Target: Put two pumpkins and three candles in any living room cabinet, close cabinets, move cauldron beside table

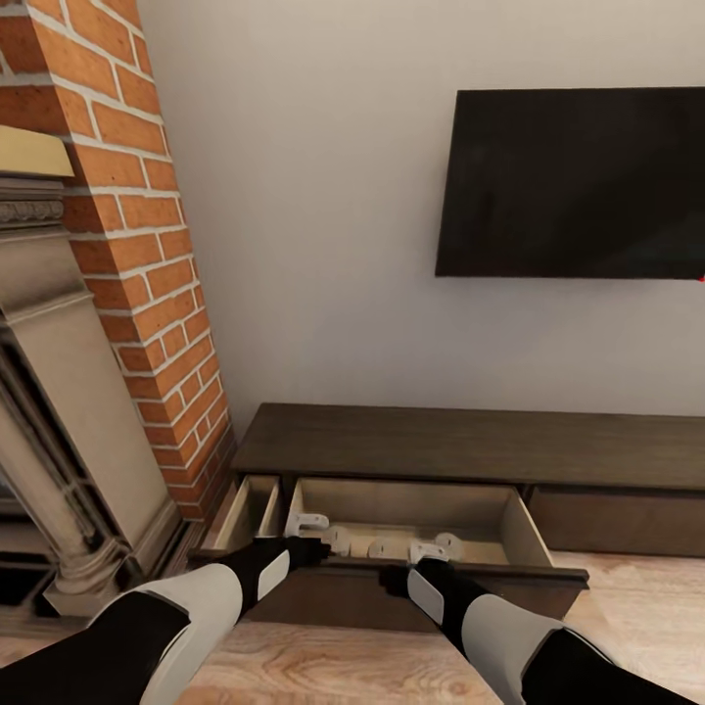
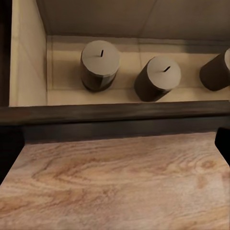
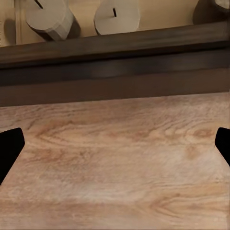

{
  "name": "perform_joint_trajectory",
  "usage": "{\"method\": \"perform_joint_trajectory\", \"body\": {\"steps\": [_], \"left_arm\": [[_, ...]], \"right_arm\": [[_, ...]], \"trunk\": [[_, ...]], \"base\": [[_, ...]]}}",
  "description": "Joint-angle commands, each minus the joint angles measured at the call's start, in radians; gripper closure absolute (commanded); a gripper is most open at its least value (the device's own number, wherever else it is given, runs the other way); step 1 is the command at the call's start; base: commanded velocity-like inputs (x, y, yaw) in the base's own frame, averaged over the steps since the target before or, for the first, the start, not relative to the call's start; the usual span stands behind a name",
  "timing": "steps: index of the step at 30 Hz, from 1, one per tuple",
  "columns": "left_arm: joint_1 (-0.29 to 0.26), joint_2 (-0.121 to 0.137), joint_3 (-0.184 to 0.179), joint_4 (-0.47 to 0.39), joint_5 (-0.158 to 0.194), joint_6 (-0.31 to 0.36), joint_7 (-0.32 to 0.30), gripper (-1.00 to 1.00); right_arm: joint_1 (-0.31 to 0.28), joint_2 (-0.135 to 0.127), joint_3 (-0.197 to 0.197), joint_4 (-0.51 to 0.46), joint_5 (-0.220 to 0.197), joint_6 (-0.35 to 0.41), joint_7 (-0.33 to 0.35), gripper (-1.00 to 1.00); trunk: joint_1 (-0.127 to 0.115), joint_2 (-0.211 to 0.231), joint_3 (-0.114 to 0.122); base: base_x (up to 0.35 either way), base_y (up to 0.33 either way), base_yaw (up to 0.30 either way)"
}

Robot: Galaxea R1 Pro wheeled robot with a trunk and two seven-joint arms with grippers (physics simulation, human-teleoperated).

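While the pale wall point(image 1: 323, 245) and the dark television point(image 1: 573, 181) fill the space above, a brick chimney column point(image 1: 147, 255) and a carved stone fireplace surround point(image 1: 59, 392) stand to the robot's left. Below the screen runs the long dark-brown cabinet point(image 1: 470, 446), its wide drawer point(image 1: 416, 529) pulled out over the wooden floor point(image 1: 323, 666) and a narrower one beside it open too. Both arms reach forward and down toward the drawer's front edge, black and white forearms angled inward, the left arm point(image 1: 196, 607) nearer the fireplace, the right arm point(image 1: 490, 617) beside it. The left gripper point(image 1: 305, 526) hangs at the drawer's near left corner, the right gripper point(image 1: 431, 552) just over the front rail. On the right wrist view the jaws stand wide apart over bare floor; the left jaws I cannot tell. Three candles point(image 2: 100, 64) stand upright in a row inside the drawer, just behind its front board, apart from one another.
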Motion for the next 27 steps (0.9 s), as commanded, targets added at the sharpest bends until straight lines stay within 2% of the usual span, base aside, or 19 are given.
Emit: {"method": "perform_joint_trajectory", "body": {"steps": [1,4,17,21,23,27], "left_arm": [[0.001,0.0,-0.008,0.002,0.01,0.0,-0.004,-1.0],[0.015,0.0,-0.008,0.003,0.009,-0.002,-0.004,-1.0],[0.025,0.0,-0.01,0.003,0.009,-0.005,-0.004,-1.0],[0.025,0.0,-0.009,0.006,0.01,-0.055,-0.003,-1.0],[0.026,0.0,-0.008,0.013,0.011,-0.082,-0.003,-1.0],[0.031,0.0,-0.008,0.018,0.011,-0.1,-0.002,-1.0]], "right_arm": [[0.002,0.0,0.006,-0.001,-0.005,-0.017,-0.006,-1.0],[0.006,0.0,0.006,0.0,-0.006,-0.052,-0.009,-1.0],[0.01,0.0,0.006,0.0,-0.004,-0.06,-0.004,-1.0],[0.01,0.0,0.008,0.0,-0.003,-0.059,-0.003,-1.0],[0.01,0.0,0.018,0.0,0.002,-0.059,-0.003,-1.0],[0.011,0.0,0.065,0.0,0.049,-0.067,-0.002,-1.0]], "trunk": [[0.004,-0.008,-0.004],[0.015,-0.029,-0.014],[0.065,-0.12,-0.054],[0.08,-0.148,-0.067],[0.088,-0.162,-0.073],[0.103,-0.19,-0.086]], "base": [[0.0,0.0,0.0],[0.0,0.0,0.0],[0.0,0.0,0.0],[0.0,0.0,0.0],[0.0,0.0,0.0],[0.0,0.0,0.0]]}}
